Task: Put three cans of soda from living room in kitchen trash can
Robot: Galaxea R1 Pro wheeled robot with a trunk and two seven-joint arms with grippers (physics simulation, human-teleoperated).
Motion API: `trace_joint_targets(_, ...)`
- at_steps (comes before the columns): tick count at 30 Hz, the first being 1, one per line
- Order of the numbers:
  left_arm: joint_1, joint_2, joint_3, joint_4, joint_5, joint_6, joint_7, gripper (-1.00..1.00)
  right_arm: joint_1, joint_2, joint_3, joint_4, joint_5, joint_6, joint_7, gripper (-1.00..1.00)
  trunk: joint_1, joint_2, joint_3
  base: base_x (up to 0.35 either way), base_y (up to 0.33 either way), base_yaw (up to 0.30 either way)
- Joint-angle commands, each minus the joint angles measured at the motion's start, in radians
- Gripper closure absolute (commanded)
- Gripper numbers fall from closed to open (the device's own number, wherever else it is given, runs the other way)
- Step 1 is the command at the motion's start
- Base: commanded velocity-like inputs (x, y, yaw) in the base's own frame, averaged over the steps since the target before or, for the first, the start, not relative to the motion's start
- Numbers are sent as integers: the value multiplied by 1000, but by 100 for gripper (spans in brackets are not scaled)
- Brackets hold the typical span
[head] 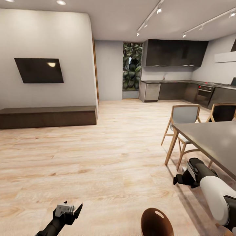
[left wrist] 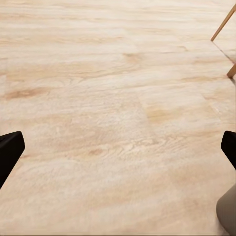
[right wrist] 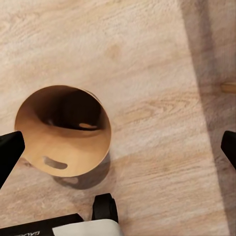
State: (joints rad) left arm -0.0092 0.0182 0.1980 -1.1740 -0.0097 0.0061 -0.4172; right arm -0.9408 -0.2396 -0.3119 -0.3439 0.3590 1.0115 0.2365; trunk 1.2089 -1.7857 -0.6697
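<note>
Floor: light wood planks (head: pixel 108 154)
Wall: dark TV (head: pixel 39 70) above a long low bench (head: pixel 47 116)
Right: grey surface (head: pixel 209 139), two chairs (head: pixel 183 118)
Bottom edge: glossy brown tash can (head: pixel 156 223)
Background: dark kitchen cabinets (head: pixel 175 53)

Light plank floor (head: pixel 108 157); wall TV (head: pixel 39 70); dark kitchen cabinets (head: pixel 175 53).

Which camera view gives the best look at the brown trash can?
The right wrist view: it looks down into the tash can, showing the whole round rim and the inside. The head view shows only its glossy brown top, cut off at the bottom edge. In the left wrist view I can make out wood floor, wooden legs and my black gripper fingers.
</note>
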Motion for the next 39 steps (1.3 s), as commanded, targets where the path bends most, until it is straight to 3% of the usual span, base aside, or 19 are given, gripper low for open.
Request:
trace_joint_targets(1, 0, 0, 0, 0, 0, 0, 0, -100, 0, 0, 0, 0, 0, 0, 0, -100, 4, -7, -5, 0, 0, 0)
trace_joint_targets(39, -1, 0, -2, 18, -3, 0, 0, -100, -1, 3, 1, -3, 0, -1, -2, -100, 150, -273, -184, 0, 0, 0)
